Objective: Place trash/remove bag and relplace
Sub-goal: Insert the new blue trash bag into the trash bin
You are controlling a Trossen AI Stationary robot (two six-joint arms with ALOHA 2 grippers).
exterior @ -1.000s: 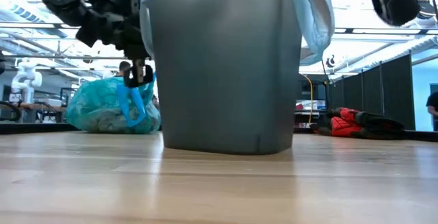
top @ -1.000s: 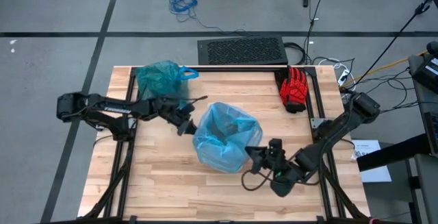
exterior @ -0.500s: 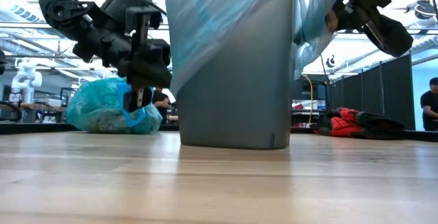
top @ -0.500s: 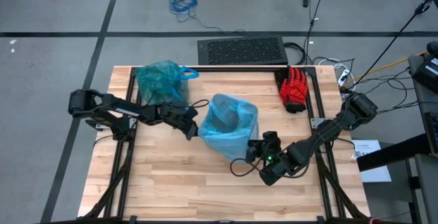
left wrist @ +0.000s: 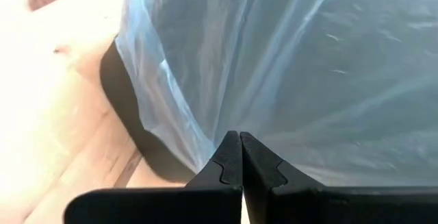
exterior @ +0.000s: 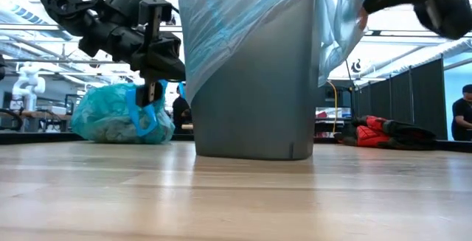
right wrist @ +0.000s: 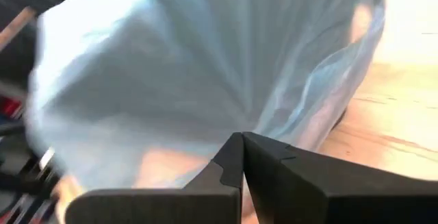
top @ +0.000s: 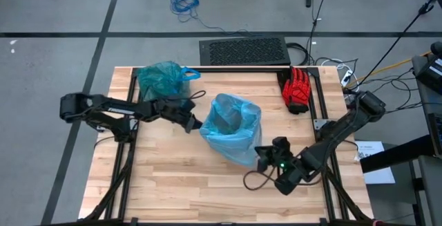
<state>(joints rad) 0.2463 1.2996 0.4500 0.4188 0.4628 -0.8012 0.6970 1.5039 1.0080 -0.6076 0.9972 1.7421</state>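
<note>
A pale sky-blue plastic bag (top: 231, 124) lines the bin (exterior: 254, 101), which stands on its base mid-table, and is draped over the bin's rim. My left gripper (top: 197, 124) is at the bin's left side, shut on this bag. My right gripper (top: 264, 158) is at the bin's near-right side, also shut on it. The dark teal-green bag (top: 162, 79) with blue handle loops (exterior: 141, 112) sits bunched on the table's far-left part, with no gripper touching it. No loose trash scraps show. My left gripper (left wrist: 239, 136) pinches the sky-blue bag's hanging skirt (left wrist: 205, 125) between its two shut fingers, coming about level from the table's left. Pleats in the plastic fan out from the fingertips, drawn taut over the bin's rim. My right gripper (right wrist: 242, 136) pinches the sky-blue bag's skirt (right wrist: 263, 125) on the bin's near-right side between shut fingers, coming from the table's near-right. Pleats spread from the fingertips up to the rim, and the plastic is stretched.
A red glove (top: 298, 90) lies at the table's far-right corner. A black grille (top: 243, 50) sits beyond the far edge. Bare wood (top: 179, 177) stretches along the near side. People stand in the room behind in the low view.
The bin has slid a little toward the far edge and right. The sky-blue bag's skirt has been drawn down over the bin's left side, where bare wall showed before. My left gripper moved toward the bin, and my right gripper ended slightly nearer the near-right corner.
</note>
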